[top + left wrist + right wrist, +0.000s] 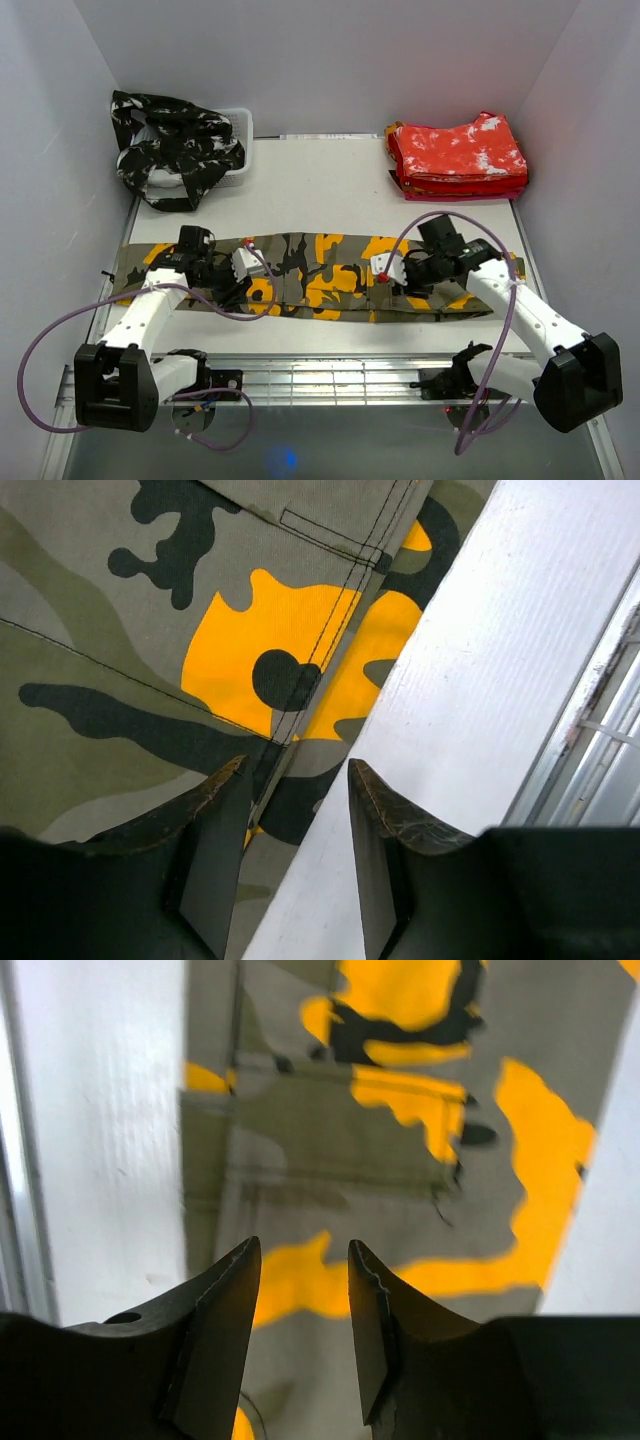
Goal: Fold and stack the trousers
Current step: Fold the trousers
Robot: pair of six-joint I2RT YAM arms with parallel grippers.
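Nearest us, we see the silver metal rail along the front edge of the white table, with both white arms reaching forward from it and thin purple cables looping out at their sides. Just beyond the rail, the olive camouflage trousers, long cloth ones with orange-yellow and black patches, lie as a flat band stretched left to right across the near part of the table. The left gripper hangs over the left half of that band at its front edge. Its dark jaws stand apart with nothing between them, one finger over the cloth and the other over bare table. The right gripper hangs over the right half, its jaws likewise parted and empty above an orange patch. We cannot tell whether either pair of tips touches the cloth. Farther back, well apart from the olive pair, the black-and-white camouflage trousers sit heaped over a white plastic basket at the far left. The red-and-white camouflage trousers rest folded in a neat stack at the far right corner.
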